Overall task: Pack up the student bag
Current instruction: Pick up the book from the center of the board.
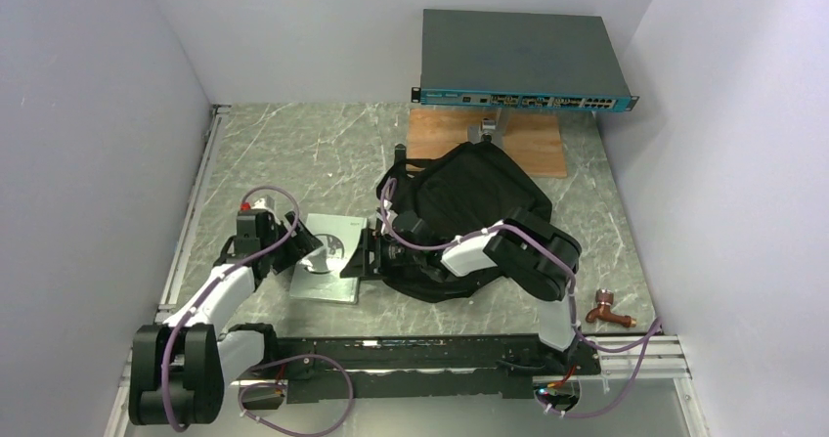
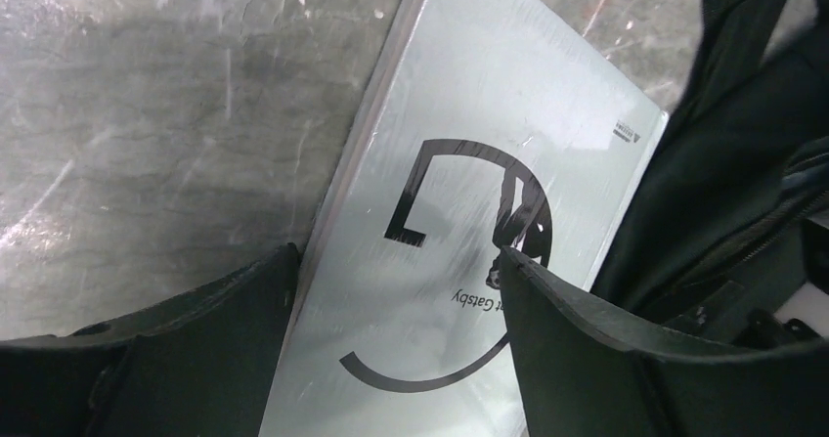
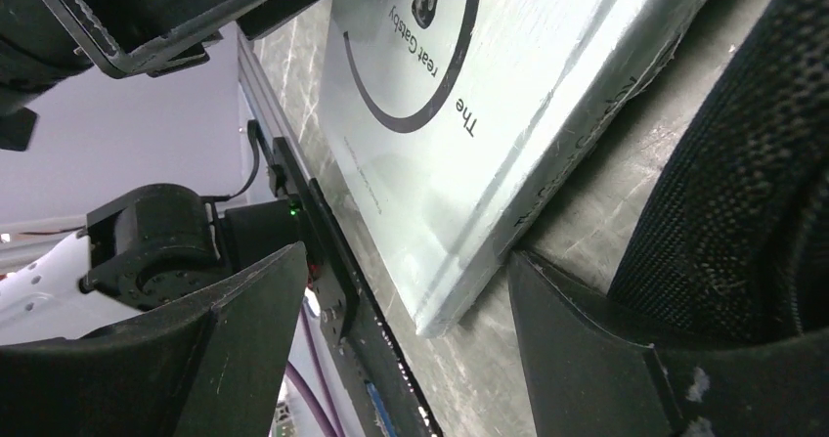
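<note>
The black student bag (image 1: 469, 202) lies slumped in the middle of the table. A silver book (image 1: 327, 266) titled The Great Gatsby lies flat just left of it. My left gripper (image 1: 313, 249) is open and low over the book (image 2: 469, 163), with one finger (image 2: 196, 339) at the book's left edge and the bag's fabric (image 2: 723, 163) at the right. My right gripper (image 1: 365, 254) is open at the book's right side. In the right wrist view (image 3: 401, 300) a corner of the book (image 3: 469, 95) sits between its fingers, and the bag's mesh (image 3: 743, 163) is beside it.
A flat grey rack box with a teal front (image 1: 523, 61) stands at the back on a stand over a wooden board (image 1: 499, 139). A copper tap fitting (image 1: 606, 308) lies at the front right. A black rail (image 1: 411, 349) runs along the front edge.
</note>
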Action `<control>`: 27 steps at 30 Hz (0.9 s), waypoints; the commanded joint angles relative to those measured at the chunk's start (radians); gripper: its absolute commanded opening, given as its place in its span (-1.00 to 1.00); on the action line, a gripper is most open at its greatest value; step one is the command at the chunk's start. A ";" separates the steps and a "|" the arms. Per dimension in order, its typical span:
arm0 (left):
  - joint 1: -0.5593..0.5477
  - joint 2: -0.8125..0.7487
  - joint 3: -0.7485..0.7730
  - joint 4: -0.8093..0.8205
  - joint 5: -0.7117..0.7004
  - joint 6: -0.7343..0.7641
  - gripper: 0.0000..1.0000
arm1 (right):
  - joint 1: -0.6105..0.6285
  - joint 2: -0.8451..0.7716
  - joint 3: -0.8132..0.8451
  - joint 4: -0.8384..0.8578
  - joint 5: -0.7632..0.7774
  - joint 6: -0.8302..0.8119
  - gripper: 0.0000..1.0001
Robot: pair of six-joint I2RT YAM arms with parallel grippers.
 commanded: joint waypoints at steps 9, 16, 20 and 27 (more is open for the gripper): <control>-0.005 -0.110 -0.249 0.180 0.253 -0.191 0.41 | -0.012 -0.021 -0.013 0.059 0.019 0.032 0.46; -0.006 -0.254 -0.319 0.151 0.308 -0.240 0.37 | -0.021 -0.164 0.033 0.039 0.046 0.050 0.43; -0.007 -0.365 -0.353 0.134 0.339 -0.292 0.36 | -0.031 -0.193 0.019 0.086 0.054 0.116 0.36; -0.012 -0.498 -0.388 0.115 0.357 -0.345 0.30 | -0.031 -0.242 -0.075 0.157 0.117 0.183 0.16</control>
